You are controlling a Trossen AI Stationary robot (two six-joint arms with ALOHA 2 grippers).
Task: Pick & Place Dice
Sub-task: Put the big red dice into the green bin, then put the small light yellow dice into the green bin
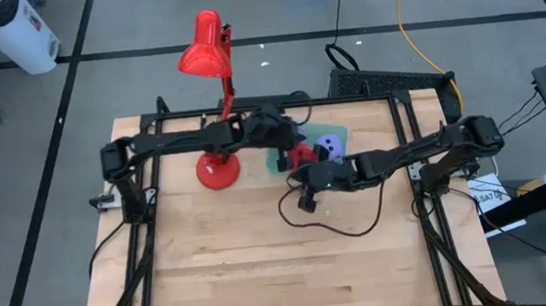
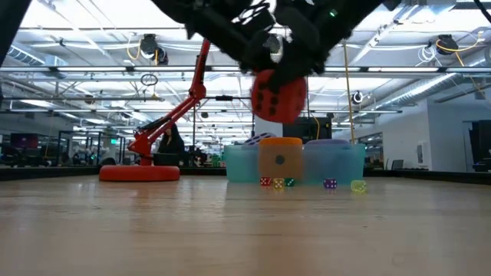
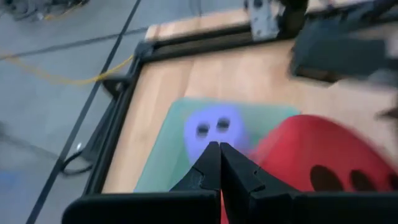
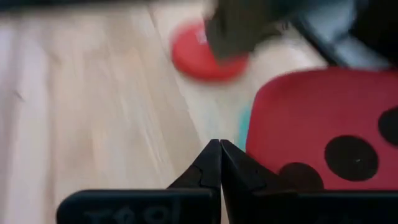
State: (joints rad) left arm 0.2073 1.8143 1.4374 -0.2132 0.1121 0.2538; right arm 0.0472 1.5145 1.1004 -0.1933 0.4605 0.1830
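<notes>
High view: shows the left gripper and the right gripper meeting just right of frame centre, with the red die between them. Places a purple die just right of it in a teal bin, and the red lamp left of centre on the wooden table.

Low view: catches the red die in the upper middle, well clear of the table and touching dark arm parts above it. Cannot tell here what keeps it up. Shows an orange die resting below, at centre.

Left wrist view: shows the left gripper with fingers pressed together and gripping nothing. Puts the red die at lower right, against the fingers' side, and the purple die past the tips in the bin.

Right wrist view: shows the right gripper closed tight too, with nothing pinched between the fingers. Fills the right of the frame with the red die, just beside the fingers, and sets the lamp's base at upper centre.
</notes>
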